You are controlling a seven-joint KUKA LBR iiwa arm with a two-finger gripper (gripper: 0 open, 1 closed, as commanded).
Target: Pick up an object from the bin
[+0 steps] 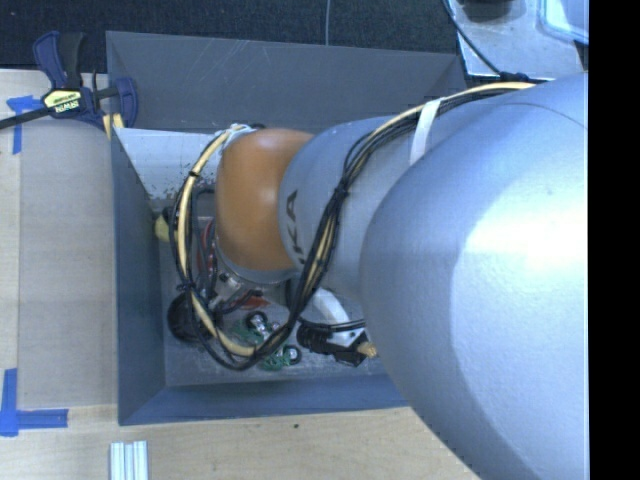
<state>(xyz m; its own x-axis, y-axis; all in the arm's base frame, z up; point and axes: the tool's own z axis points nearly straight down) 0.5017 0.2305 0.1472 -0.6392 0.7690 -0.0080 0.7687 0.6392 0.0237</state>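
My gripper is low in the left half of the bin; just its dark body shows beneath the arm's wrist. Right below it lie a black round thing and a green and silver thing. A white thing and a black thing with a yellow tip lie to its right, near the bin's front wall. A small yellow thing peeks out at the left of the wrist. What lies directly under the gripper is hidden.
The arm with its orange cover and looped cables covers most of the bin floor. The bin's left wall stands close to the wrist, and the front wall is just beyond the things near the gripper.
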